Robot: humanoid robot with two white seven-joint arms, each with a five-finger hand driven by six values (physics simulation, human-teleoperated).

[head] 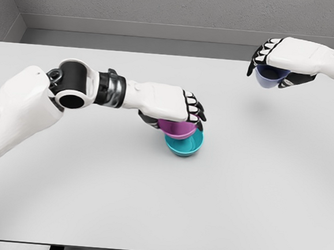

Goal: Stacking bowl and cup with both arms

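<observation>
Left hand (pixel 168 105) holds purple cup (pixel 177 127) above teal bowl (pixel 185 145) (fingers curled).

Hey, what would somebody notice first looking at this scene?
Near the middle of the white table, the left robot hand grips a purple cup just above a teal bowl. At the upper right, the right robot hand holds a lavender cup raised above the table.

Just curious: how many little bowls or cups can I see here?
3: a purple one under the left hand, just above a teal one on the table; a lavender one held aloft by the right hand.
</observation>
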